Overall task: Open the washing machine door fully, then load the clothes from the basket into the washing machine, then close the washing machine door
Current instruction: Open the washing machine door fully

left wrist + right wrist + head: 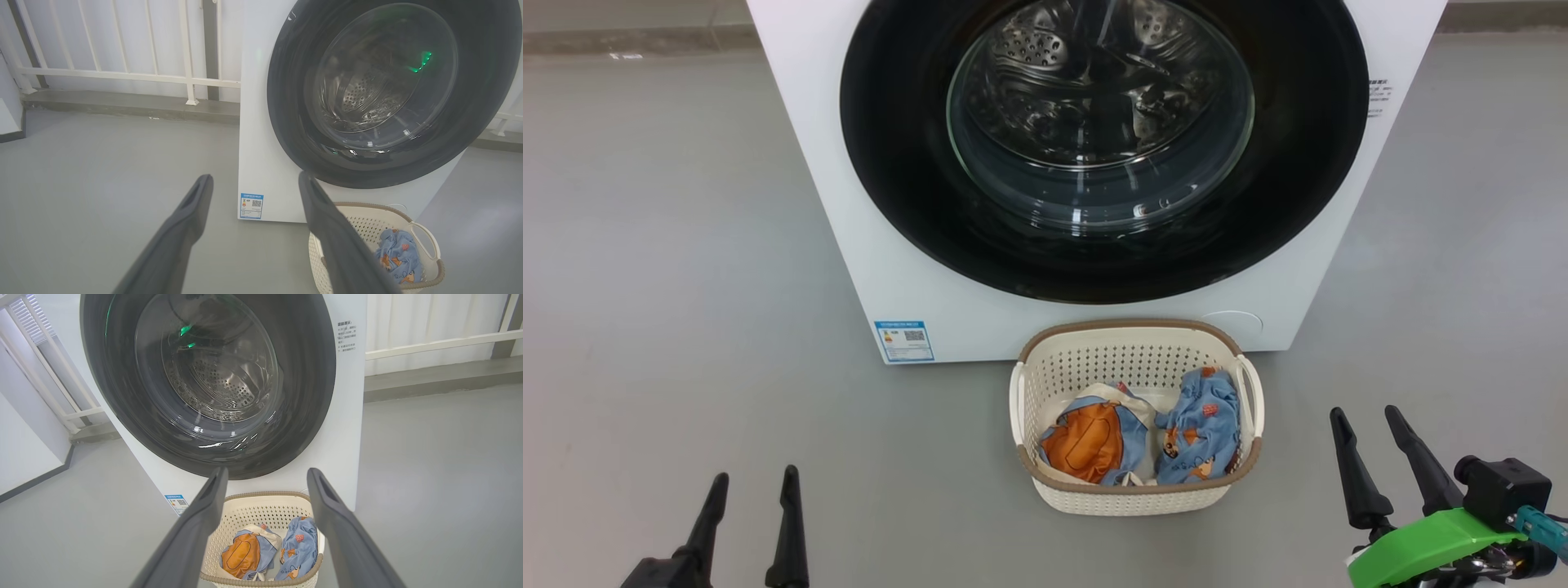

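White washing machine (849, 204) stands on grey floor (670, 286). The washing machine door (898, 163), a glossy black ring around bulging clear glass, lies flush against the front, closed. Steel perforated drum visible through the glass.

Basket (1135, 327), cream with a brown rim, sits on the floor just in front of the machine, below the door, toward its right half. Clothes (1205, 433) lie inside: an orange-patched piece (1086, 445) on the left, a light blue printed piece on the right.

Head view: left gripper (756, 474) low at left, fingers apart, empty, well clear of the basket. Right gripper (1363, 410) low at right, fingers apart, empty, near the basket but not touching; a green mount (1421, 547) sits behind it.

Left wrist view adds a white railing (122, 75) behind the machine and green light reflections (421, 63) on the glass. One finger covers much of the basket there, so just the blue piece can be seen.

Right wrist view frames the basket between its two fingers, both garments plain, and brings in small printed text (346, 335) on the machine's upper front corner.

Blue label sticker (903, 340) at the lower left of the front.
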